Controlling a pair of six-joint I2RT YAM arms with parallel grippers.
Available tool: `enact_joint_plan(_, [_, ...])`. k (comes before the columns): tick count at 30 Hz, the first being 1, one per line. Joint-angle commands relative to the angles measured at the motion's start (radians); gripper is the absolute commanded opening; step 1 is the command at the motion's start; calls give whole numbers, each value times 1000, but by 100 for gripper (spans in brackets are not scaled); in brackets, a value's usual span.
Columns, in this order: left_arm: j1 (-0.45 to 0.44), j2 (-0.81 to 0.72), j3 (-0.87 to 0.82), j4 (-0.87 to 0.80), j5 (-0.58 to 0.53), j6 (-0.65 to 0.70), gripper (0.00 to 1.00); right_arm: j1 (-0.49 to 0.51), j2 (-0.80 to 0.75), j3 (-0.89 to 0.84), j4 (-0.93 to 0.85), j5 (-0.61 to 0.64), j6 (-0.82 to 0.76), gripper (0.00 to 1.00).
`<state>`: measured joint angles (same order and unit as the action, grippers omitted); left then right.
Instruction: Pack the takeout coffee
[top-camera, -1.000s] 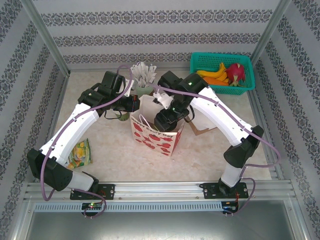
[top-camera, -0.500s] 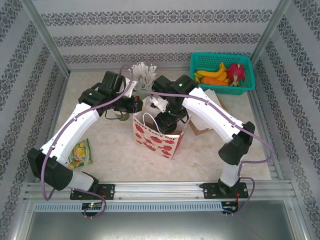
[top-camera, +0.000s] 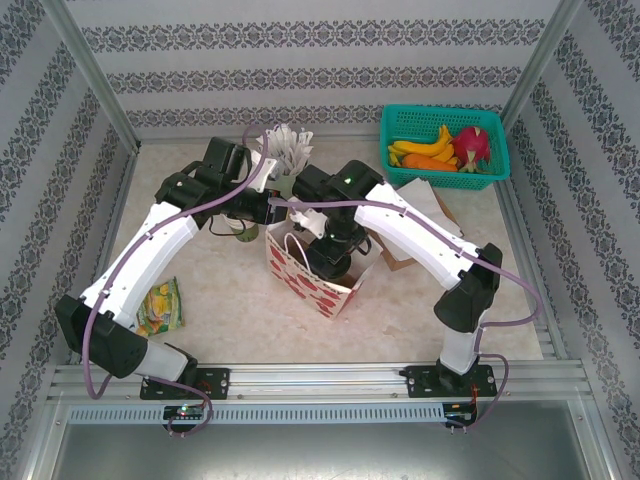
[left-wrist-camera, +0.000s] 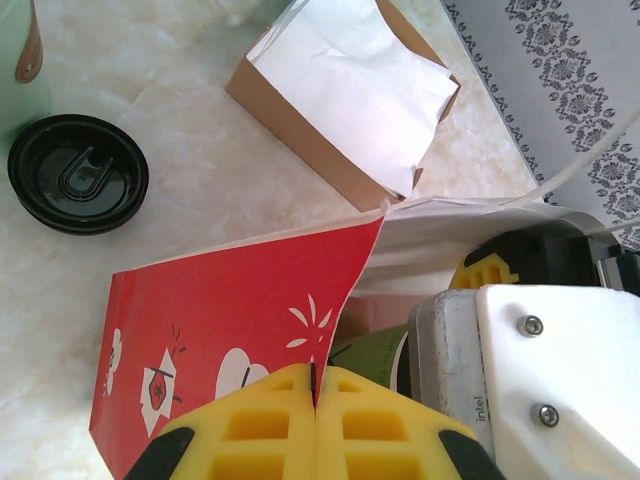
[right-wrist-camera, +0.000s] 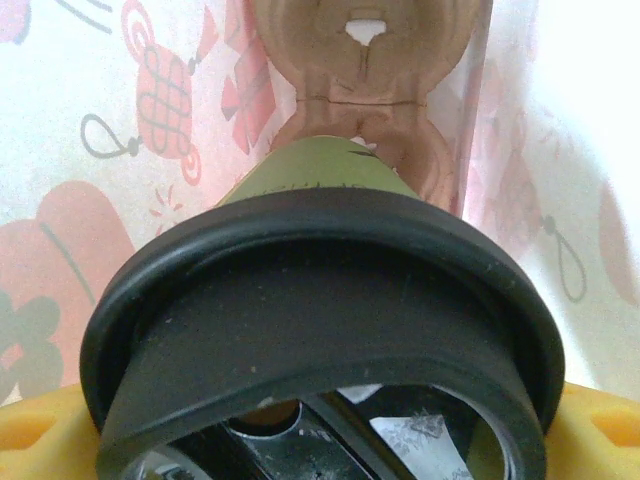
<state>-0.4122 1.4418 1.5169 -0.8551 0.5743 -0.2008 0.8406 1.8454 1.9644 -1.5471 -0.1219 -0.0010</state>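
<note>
Tightly closed, the left jaws pinch the upper edge of the red paper bag (left-wrist-camera: 220, 330), their yellow fingers (left-wrist-camera: 260, 435) pressed together with the paper between them. Just beside them, inside the bag's mouth, the right jaws stand wide and grip the takeout coffee (right-wrist-camera: 318, 178). Yellow fingertips (right-wrist-camera: 40, 430) sit at either side of its black lid (right-wrist-camera: 320, 300), and the green cup wall runs beyond the lid toward a brown cardboard cup tray inside the bag. I cannot tell whether the cup touches the bag's bottom.

Past the left jaws, a second black lid (left-wrist-camera: 78, 175) rests on the table (left-wrist-camera: 200, 130) beside a mint-green cup (left-wrist-camera: 15, 80). Farther out lies a brown box (left-wrist-camera: 300, 120) lined with white paper.

The table is pale and marbled. On it, well behind the right jaws, is a teal basket (top-camera: 395, 130) of fruit, and a snack packet (top-camera: 160, 305) lies well to the near left. Patterned wallpaper (top-camera: 320, 40) closes the far side and both flanks.

The left arm (top-camera: 150, 250) and the right arm (top-camera: 420, 235) rise from the near edge with elbows out, and their wrists bend inward to meet over the bag.
</note>
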Motion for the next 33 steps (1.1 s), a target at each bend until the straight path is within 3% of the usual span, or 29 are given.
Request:
enact_joint_plan(1, [3, 13, 22, -33, 18, 9, 0, -14, 18, -17, 9, 27, 42, 59])
enact_joint_plan(9, [10, -7, -18, -15, -28, -27, 0, -24, -2, -94, 109, 19, 119, 59])
enact_joint_plan(33, [15, -13, -7, -27, -54, 13, 0, -18, 18, -241, 195, 51, 105, 58])
